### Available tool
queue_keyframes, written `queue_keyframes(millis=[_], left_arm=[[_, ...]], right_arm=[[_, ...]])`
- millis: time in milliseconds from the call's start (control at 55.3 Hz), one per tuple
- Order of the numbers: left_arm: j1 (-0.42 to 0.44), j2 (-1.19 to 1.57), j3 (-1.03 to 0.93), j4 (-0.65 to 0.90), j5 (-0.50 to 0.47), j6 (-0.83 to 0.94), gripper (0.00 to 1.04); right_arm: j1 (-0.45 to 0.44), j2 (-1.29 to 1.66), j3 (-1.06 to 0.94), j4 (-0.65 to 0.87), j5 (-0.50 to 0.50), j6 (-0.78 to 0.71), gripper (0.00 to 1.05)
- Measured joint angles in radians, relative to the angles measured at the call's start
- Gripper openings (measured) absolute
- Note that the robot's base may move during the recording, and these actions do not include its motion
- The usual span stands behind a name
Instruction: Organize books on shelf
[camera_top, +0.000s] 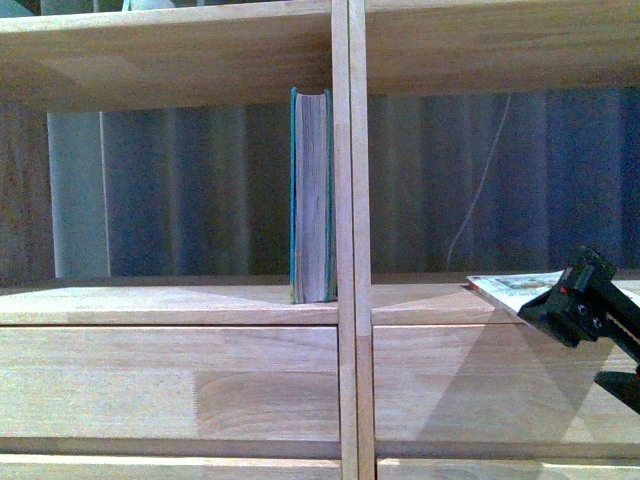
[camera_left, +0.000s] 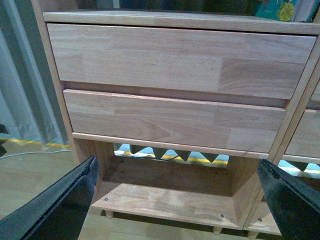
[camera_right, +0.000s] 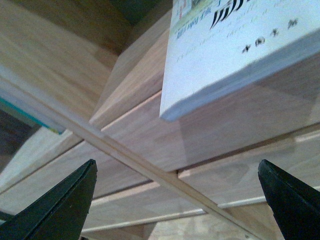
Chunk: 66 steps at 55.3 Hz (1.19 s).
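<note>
Light-wood shelf holds teal book upright before grey curtain.

A white cable hangs against grey curtain.

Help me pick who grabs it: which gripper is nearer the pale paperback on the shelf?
Right. The right gripper is open right by the paperback, at its overhanging corner; the left gripper, also open, is down facing the drawers, away from it.

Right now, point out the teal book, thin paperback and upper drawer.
teal book (camera_top: 312, 195), front view, page edges.
thin paperback (camera_right: 225, 50), right wrist view, printed cover.
upper drawer (camera_left: 175, 60), left wrist view, front panel.
</note>
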Motion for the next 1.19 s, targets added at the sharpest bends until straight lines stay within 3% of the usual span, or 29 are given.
queue_keyframes(millis=[307, 687, 1031, 1194], left_arm=[[0.0, 0.0, 0.0, 0.0, 0.0, 0.0, 0.98], [0.0, 0.0, 0.0, 0.0, 0.0, 0.0, 0.98], [0.0, 0.0, 0.0, 0.0, 0.0, 0.0, 0.98], [0.0, 0.0, 0.0, 0.0, 0.0, 0.0, 0.98]], right_arm=[[-0.084, 0.165, 0.157, 0.018, 0.048, 0.259, 0.98], [-0.111, 0.223, 0.237, 0.018, 0.059, 0.443, 0.97], [-0.108, 0.245, 0.266, 0.008, 0.081, 0.478, 0.48], [-0.099, 0.245, 0.27, 0.014, 0.086, 0.494, 0.2]])
